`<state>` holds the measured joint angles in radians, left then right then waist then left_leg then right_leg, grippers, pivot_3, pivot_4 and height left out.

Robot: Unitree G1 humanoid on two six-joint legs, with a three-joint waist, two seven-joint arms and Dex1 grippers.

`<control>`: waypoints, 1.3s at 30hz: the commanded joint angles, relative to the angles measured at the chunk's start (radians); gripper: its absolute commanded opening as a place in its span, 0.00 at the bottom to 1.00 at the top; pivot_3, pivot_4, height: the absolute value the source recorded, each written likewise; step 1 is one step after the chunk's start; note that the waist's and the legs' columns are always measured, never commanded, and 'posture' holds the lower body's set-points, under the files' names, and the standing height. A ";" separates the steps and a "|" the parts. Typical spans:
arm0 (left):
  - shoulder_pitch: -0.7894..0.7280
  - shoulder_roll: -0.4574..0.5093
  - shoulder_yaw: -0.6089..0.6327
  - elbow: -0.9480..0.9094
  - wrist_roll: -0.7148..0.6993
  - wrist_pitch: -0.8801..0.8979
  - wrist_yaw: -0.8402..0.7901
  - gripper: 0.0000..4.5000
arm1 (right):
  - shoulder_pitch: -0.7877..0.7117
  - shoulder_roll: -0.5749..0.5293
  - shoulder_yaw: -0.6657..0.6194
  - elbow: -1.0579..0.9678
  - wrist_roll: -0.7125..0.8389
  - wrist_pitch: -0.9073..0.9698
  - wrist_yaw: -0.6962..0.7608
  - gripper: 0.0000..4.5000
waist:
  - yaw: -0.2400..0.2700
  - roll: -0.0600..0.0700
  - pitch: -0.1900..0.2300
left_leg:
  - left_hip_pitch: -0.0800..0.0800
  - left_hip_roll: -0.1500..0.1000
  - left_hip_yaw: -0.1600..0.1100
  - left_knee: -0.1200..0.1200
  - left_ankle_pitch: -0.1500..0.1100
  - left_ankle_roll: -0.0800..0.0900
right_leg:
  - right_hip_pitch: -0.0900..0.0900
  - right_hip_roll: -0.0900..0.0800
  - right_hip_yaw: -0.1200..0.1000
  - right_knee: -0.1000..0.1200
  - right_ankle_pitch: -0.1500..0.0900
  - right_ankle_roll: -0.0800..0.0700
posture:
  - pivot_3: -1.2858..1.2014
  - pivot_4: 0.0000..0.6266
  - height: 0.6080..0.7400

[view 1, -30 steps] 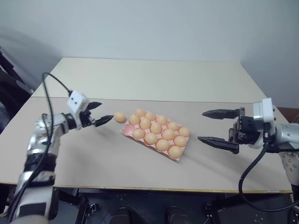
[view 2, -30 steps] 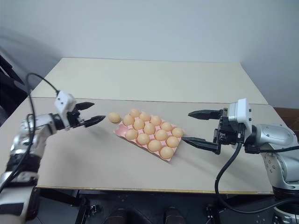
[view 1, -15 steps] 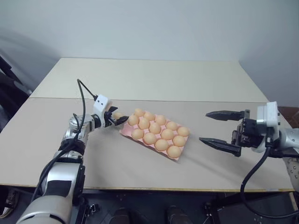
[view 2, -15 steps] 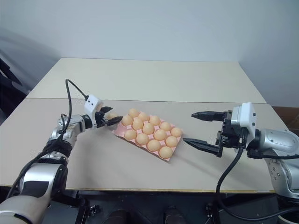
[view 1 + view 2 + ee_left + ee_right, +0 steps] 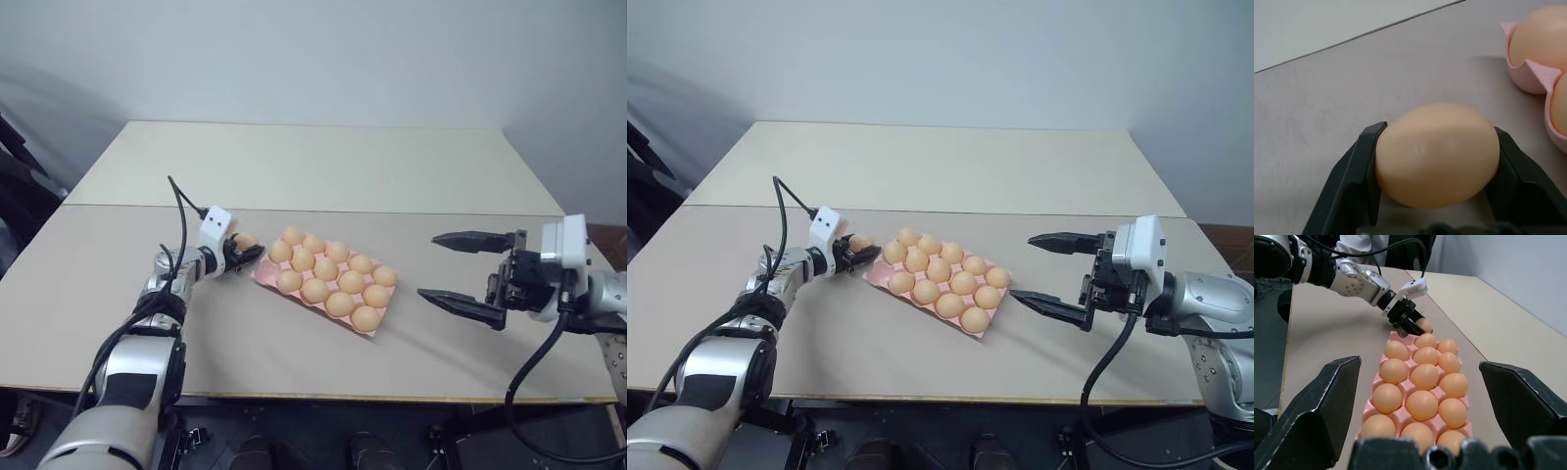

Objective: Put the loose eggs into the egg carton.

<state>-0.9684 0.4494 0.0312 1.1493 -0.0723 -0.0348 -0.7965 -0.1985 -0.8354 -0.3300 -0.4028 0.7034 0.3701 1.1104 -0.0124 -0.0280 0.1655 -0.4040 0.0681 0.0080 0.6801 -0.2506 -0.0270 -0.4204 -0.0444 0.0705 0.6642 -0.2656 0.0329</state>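
Pink egg carton (image 5: 328,294) lying askew on the grey-beige table (image 5: 245,343), all cups but one hidden under eggs; count of filled cups hard to fix from the head views, rim of one corner cut off in the left wrist view. Beyond the table seam, a paler second tabletop (image 5: 313,162), bare wall behind. Black cable looping over the left forearm, another hanging from the right wrist.

Left gripper (image 5: 242,251) low over the table just beside the carton's near-left corner, fingers (image 5: 1359,166) clamped on either side of one loose egg (image 5: 1437,154); egg's underside shadowed, so resting on or lifted off the table impossible to tell. Nothing between that egg and the carton.

Right gripper (image 5: 1050,272) hovering well apart from the carton's far end, fingers spread wide, grasping nothing.
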 commanded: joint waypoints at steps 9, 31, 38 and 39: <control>0.122 0.097 -0.006 -0.437 -0.151 0.072 -0.473 0.55 | -0.001 -0.005 -0.028 -0.026 0.024 -0.021 -0.006 1.00 | 0.000 0.000 0.000 | 0.001 0.000 0.000 0.000 0.000 0.000 | 0.001 0.000 0.000 0.000 0.000 0.000 | 0.52 0.24 1.00; 0.171 0.121 -0.033 -0.531 -0.145 0.118 -0.519 0.99 | 0.012 0.004 -0.029 -0.036 0.022 -0.027 -0.022 1.00 | 0.000 0.000 0.000 | 0.001 0.000 0.000 0.000 0.000 0.000 | 0.001 0.000 0.000 0.000 0.000 0.000 | 0.52 0.24 1.00; 0.244 0.224 0.044 -0.679 -0.227 0.163 -0.561 0.99 | 0.004 0.008 -0.019 -0.025 0.018 -0.035 -0.013 1.00 | -0.004 0.000 0.000 | 0.001 0.000 0.000 0.000 0.000 0.000 | 0.000 0.000 0.000 0.000 0.000 0.000 | 0.52 0.24 1.00; 0.272 0.259 0.072 -0.713 -0.249 0.181 -0.569 0.99 | -0.001 0.009 -0.016 -0.020 0.017 -0.037 -0.010 1.00 | -0.005 0.000 0.000 | 0.001 0.000 0.000 0.000 0.000 0.000 | 0.000 0.000 0.000 0.000 0.000 0.000 | 0.52 0.24 1.00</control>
<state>-0.7041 0.6652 0.0433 0.5000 -0.2777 0.1234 -1.3506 -0.1859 -0.8286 -0.3275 -0.4101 0.7098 0.3625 1.0980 -0.0174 -0.0275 0.1653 -0.4033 0.0686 0.0076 0.6802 -0.2505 -0.0270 -0.4202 -0.0443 0.0706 0.6644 -0.2657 0.0329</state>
